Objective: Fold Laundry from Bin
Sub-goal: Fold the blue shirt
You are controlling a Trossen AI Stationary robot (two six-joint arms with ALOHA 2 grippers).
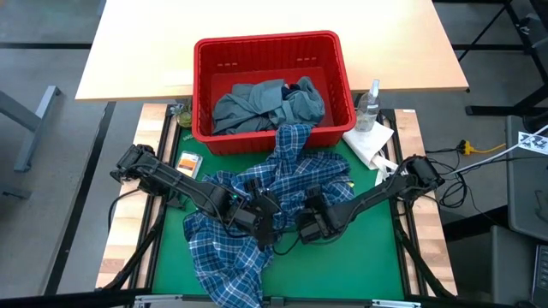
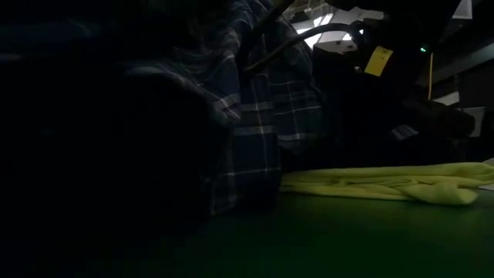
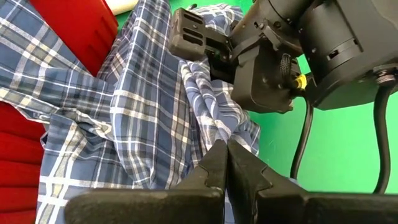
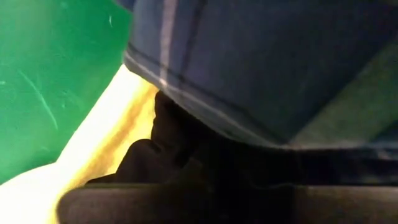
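The blue-white plaid shirt (image 1: 231, 248) hangs over the near rim of the red bin (image 1: 267, 41) and spreads in a heap on the green mat (image 1: 368, 257). A grey-blue garment (image 1: 253, 107) and a dark navy one (image 1: 300, 88) lie inside the bin. A yellow garment (image 2: 386, 185) lies flat on the mat, partly under the shirt. My left gripper (image 1: 261, 216) is shut on the shirt at the mat's middle. My right gripper (image 1: 306, 224) stands close beside it, shut, with its fingers buried in the plaid cloth. My left gripper pinches a raised fold of the plaid shirt (image 3: 214, 127) between its two fingertips (image 3: 214, 163), slanting down from the table's left. The cloth rises in a bunched ridge from the fingers; the remainder lies on the mat. My right gripper is shut among the plaid shirt's folds, slanting down from the table's right. The shirt's hem (image 4: 205, 112) lies over its fingers (image 4: 165, 140) and hides the place of contact, so the part it has cannot be told. Yellow cloth (image 4: 112, 124) lies just beneath.
A white paper towel (image 1: 370, 141) and a clear bottle (image 1: 370, 103) stand at the bin's right. A small orange-and-green card (image 1: 188, 161) lies at the mat's far left. Bare green mat shows at the near right. A wooden table (image 1: 145, 51) lies beyond the bin.
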